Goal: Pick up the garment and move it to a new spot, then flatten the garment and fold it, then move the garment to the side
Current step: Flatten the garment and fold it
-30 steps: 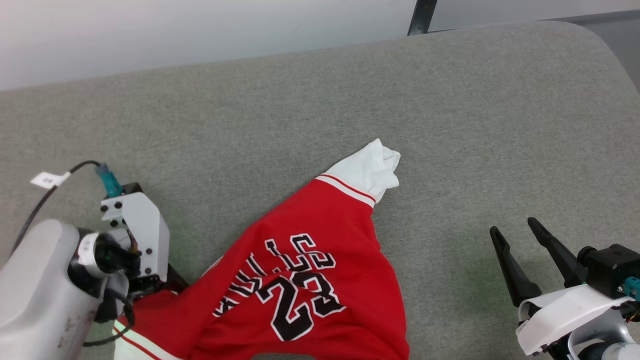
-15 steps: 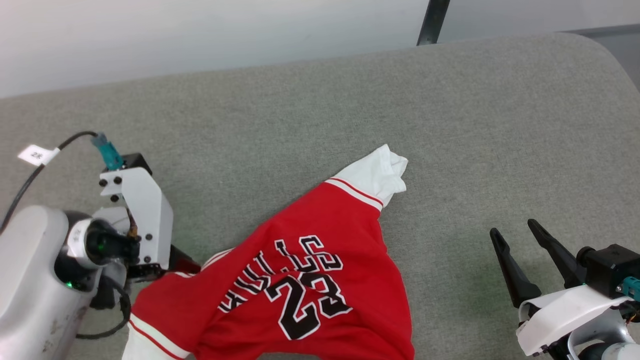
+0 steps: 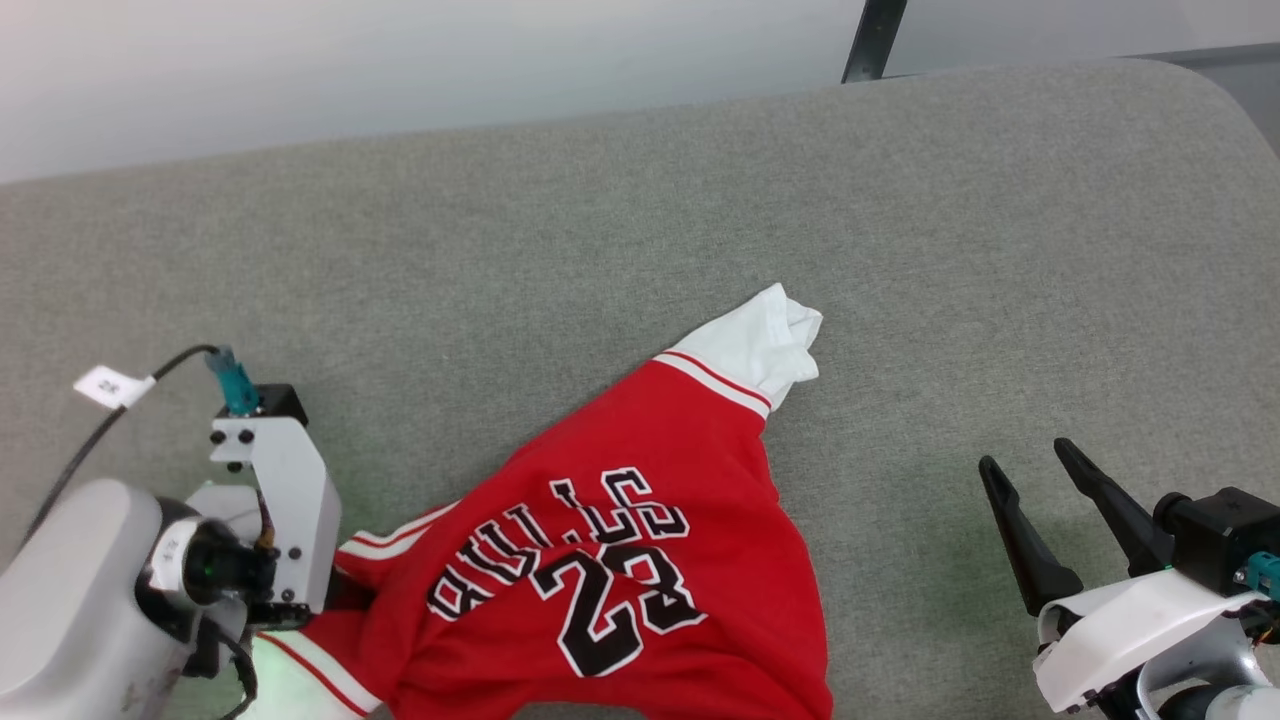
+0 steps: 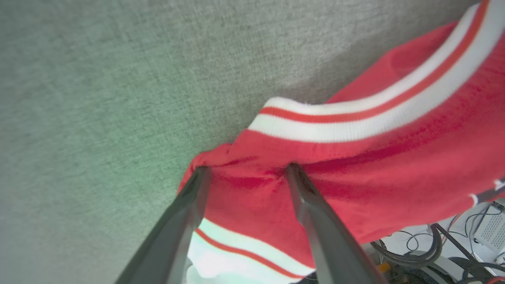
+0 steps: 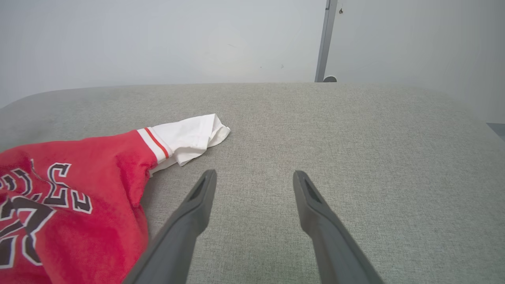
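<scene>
- Left gripper (image 4: 247,169): centre of the left wrist view, jaws wide apart. The tips hover over red cloth just below a striped trim (image 4: 355,114), and no fold is pinched between them.
- Garment (image 3: 620,560): bottom centre of the head view, rumpled, number side up, running off the lower edge.
- Right gripper (image 3: 1028,455): lower right, wide open and empty, above the bare surface (image 3: 600,230).
- White sleeve (image 3: 765,340): mid-frame, bunched.
- Status, judged: the garment is not flat. Flattening, folding and moving aside remain.
</scene>
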Tool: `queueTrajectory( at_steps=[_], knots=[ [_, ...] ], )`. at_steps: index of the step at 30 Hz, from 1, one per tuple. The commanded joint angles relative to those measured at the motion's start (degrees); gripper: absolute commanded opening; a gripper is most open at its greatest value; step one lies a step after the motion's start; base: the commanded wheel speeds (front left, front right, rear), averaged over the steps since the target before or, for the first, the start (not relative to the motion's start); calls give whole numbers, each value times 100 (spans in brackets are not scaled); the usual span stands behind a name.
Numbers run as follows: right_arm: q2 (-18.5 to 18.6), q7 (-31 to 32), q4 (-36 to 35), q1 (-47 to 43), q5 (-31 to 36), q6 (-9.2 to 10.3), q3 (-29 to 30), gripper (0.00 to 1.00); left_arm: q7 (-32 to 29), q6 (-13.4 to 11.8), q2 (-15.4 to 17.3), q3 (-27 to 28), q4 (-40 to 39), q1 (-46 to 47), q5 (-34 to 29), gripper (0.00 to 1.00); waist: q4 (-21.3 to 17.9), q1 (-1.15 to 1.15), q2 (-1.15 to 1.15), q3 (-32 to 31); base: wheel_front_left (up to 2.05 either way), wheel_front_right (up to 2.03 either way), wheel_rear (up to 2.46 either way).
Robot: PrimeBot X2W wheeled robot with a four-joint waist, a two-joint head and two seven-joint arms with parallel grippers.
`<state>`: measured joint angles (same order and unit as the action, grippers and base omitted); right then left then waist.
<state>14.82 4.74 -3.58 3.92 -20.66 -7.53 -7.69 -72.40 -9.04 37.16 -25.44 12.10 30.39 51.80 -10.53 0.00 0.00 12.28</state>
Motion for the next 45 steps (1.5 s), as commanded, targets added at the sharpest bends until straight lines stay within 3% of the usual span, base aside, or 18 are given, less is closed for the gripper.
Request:
queueTrajectory(
  at_steps=[1, 4, 5, 6, 7, 12, 28, 35, 44, 45],
  knots=[
    [23, 1, -20, 42, -9, 9, 0, 100, 132, 99, -86, -28, 261, -52, -49, 100, -12, 0, 0, 53, 0, 0, 0],
    [24, 2, -24, 63, -20, 9, -4, 100, 291, 212, -235, -64, 625, -8, -8, 100, -21, 0, 0, 91, 0, 0, 0],
    [26, -3, -27, 69, -18, 9, 6, 100, 355, 259, -308, -43, 730, 16, 37, 49, -20, 0, 0, 103, 0, 0, 0],
    [25, -7, -26, 72, -17, 9, 16, 100, 386, 314, -361, -51, 814, 45, 77, 21, -16, 0, 0, 111, 0, 0, 0],
    [23, -9, -27, 72, -13, 9, 23, 100, 430, 372, -387, -71, 883, 85, 67, 0, -13, 0, 0, 115, 0, 0, 0],
    [32, 5, -7, 53, 11, 9, 71, 100, 719, 602, -352, 36, 991, 420, -17, 0, 30, 0, 0, 73, 0, 0, 0],
    [-1, 66, -62, 45, 57, 9, 12, 100, 1207, 1015, -55, 44, 513, 1534, -538, 0, 61, 0, 0, -41, 0, 0, 0],
    [-17, 81, -103, 92, 74, 9, -20, 100, 1657, 1349, 69, -37, 1014, 1955, -848, 0, -219, 0, 0, 75, 0, 0, 0],
    [-34, 18, -104, 144, 42, 9, -45, 100, 2138, 1402, -231, -57, 2309, 1756, -753, 0, -411, 0, 0, 281, 0, 0, 0],
    [-39, 29, -92, 160, 44, 9, -48, 100, 2197, 1364, -254, -26, 2430, 1783, -739, 12, -405, 0, 0, 286, 0, 0, 0]
  ],
)
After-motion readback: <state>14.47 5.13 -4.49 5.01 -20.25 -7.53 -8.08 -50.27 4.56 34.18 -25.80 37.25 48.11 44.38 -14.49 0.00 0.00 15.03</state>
